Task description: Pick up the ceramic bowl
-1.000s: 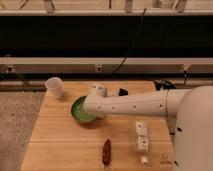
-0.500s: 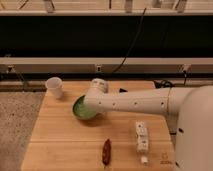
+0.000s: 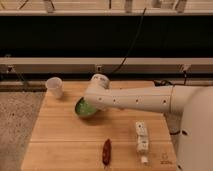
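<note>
The ceramic bowl [image 3: 82, 108], glossy green with a darker rim, is in the middle of the wooden table [image 3: 55, 137], tilted with its right edge up and off the wood. My gripper [image 3: 94, 103] is at the bowl's right rim, at the end of the white arm that reaches in from the right, and it is shut on the bowl. The arm's wrist covers the right half of the bowl.
A small white cup [image 3: 55, 87] stands at the table's back left corner. A red pepper-like object [image 3: 106, 151] lies near the front edge, with a white oblong item [image 3: 142, 137] to its right. Behind the table run a rail and cables.
The wrist has risen and turned slightly toward the back. The bowl has gone from lying flat to tilted and lifted a little.
</note>
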Action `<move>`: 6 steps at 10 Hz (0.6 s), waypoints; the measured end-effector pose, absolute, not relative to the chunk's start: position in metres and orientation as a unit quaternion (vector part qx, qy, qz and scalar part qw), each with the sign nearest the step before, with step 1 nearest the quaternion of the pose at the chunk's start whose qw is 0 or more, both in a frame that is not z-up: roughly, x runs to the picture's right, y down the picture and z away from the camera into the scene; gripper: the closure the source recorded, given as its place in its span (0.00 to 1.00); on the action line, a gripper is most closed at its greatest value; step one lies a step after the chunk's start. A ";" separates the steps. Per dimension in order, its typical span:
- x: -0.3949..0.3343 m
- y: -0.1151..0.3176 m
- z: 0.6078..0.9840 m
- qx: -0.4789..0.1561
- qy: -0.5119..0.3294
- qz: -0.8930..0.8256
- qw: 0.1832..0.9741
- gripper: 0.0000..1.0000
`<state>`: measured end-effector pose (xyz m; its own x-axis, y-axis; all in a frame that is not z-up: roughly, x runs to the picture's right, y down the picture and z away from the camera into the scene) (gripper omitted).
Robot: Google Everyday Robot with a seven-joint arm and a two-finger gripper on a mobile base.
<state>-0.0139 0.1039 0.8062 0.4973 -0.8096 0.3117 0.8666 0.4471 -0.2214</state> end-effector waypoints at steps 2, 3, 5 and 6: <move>-0.012 0.097 0.801 -0.173 -0.081 -0.498 0.846 1.00; -0.012 0.094 0.799 -0.172 -0.082 -0.499 0.845 1.00; -0.011 0.087 0.795 -0.170 -0.082 -0.503 0.844 1.00; -0.010 0.085 0.793 -0.169 -0.082 -0.504 0.843 1.00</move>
